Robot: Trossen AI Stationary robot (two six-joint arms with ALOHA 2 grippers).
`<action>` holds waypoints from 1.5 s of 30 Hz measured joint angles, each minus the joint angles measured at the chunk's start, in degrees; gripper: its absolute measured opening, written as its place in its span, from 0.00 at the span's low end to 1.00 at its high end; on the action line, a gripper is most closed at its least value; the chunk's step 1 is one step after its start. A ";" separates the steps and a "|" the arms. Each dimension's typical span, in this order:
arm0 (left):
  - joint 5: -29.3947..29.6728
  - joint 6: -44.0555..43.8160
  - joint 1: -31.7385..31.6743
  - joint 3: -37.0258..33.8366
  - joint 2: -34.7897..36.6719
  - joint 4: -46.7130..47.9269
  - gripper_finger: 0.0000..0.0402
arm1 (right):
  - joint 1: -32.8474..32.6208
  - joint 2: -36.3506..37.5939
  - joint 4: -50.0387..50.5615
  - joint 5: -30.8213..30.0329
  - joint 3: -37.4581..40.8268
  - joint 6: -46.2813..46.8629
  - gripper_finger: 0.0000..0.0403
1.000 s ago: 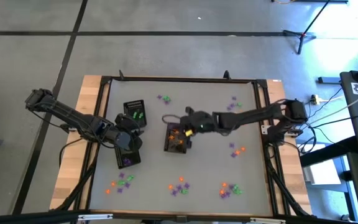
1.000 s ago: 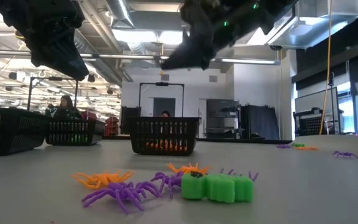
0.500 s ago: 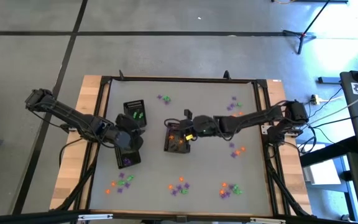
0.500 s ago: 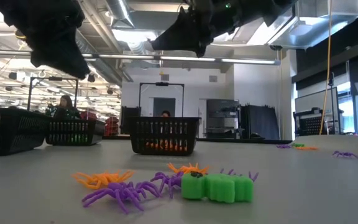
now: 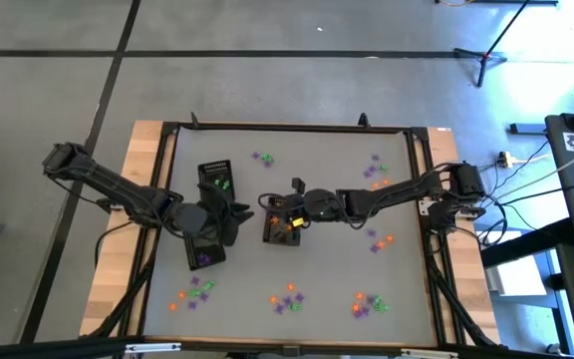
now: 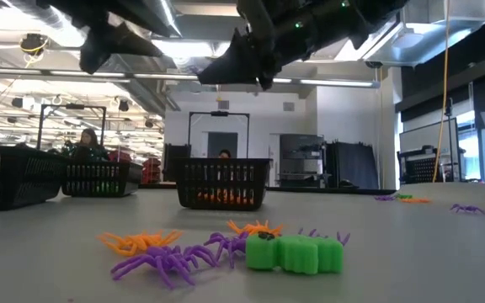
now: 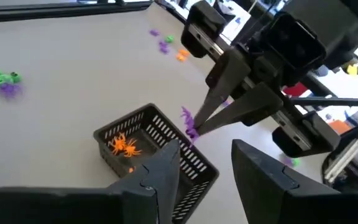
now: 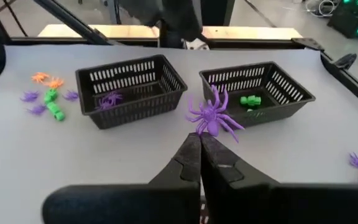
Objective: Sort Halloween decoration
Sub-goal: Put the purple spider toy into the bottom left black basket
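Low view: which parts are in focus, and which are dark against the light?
Low view: the green trinket and purple spider up front look sharp; both arms overhead are dark silhouettes against bright ceiling lights; the basket behind looks softer.

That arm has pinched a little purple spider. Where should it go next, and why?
Probably across to the basket with purple pieces. The right gripper is shut on the purple spider, held in the air near the basket with orange pieces. The basket with green pieces looks wrong too. The left gripper waits open nearby.
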State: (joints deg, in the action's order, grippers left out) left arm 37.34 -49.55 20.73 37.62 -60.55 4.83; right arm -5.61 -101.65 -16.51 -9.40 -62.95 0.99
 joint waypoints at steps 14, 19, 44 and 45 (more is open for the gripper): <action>-0.87 -2.76 -4.09 -0.01 -7.72 -4.92 0.34 | 0.00 -0.94 -1.82 -3.55 -0.01 -0.96 0.00; -0.92 -2.79 -5.36 -0.01 -8.13 -6.92 0.34 | 0.00 -0.94 -2.23 -3.53 -0.01 -0.96 0.00; -1.95 0.84 -5.88 -0.03 -8.13 -7.09 0.00 | 0.00 -0.94 -3.23 -2.30 0.01 -1.32 0.01; -2.08 1.19 -5.84 -0.03 -8.13 -7.05 0.00 | 0.00 -0.94 -3.07 -1.81 0.01 -1.50 0.02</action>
State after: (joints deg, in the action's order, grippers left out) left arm 35.26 -48.35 14.90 37.58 -68.69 -2.22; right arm -5.61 -102.59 -19.58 -11.21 -62.94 -0.51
